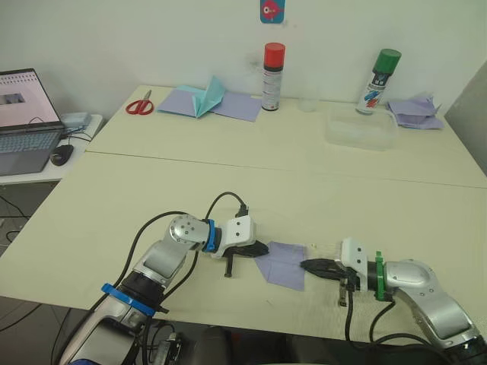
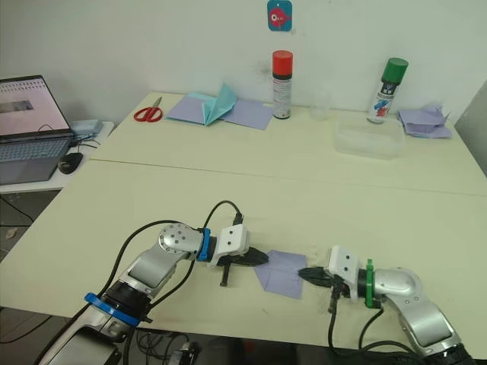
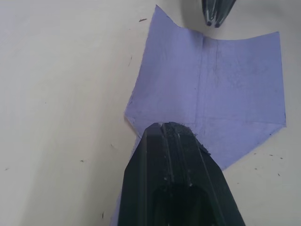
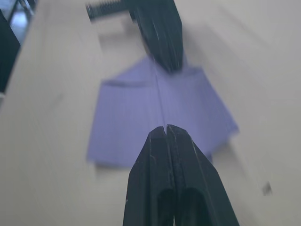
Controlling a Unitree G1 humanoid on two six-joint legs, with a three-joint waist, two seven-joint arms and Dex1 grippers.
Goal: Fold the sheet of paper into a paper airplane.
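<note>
I have the sheet of paper (image 1: 284, 264) lying flat on the near table (image 1: 152, 198), directly between my two grippers. It already carries folds: a lengthwise centre crease and a pointed end toward the left gripper (image 1: 257, 249).

The left gripper has its fingers pressed together, and its tip rests on the pointed end of the sheet; I judge it is there as a hold-down, pinning the paper while the far end is worked. The right gripper (image 1: 307, 265) also has its fingers drawn together, holding nothing, its tip at the opposite edge of the sheet and lined up with the centre crease. I cannot tell whether it touches the paper. I judge it is placed to run along or press that crease.

Count, all well beyond both grippers on the far table:
- spray cans: two, a red-capped can (image 1: 272, 77) and a green-capped can (image 1: 378, 81);
- scissors (image 1: 141, 105): one pair;
- clear tub (image 1: 362, 129): one;
- teal tent-shaped paper (image 1: 209, 97): one, on flat lavender sheets;
- crumpled lavender scraps (image 1: 416, 111): one heap.
</note>
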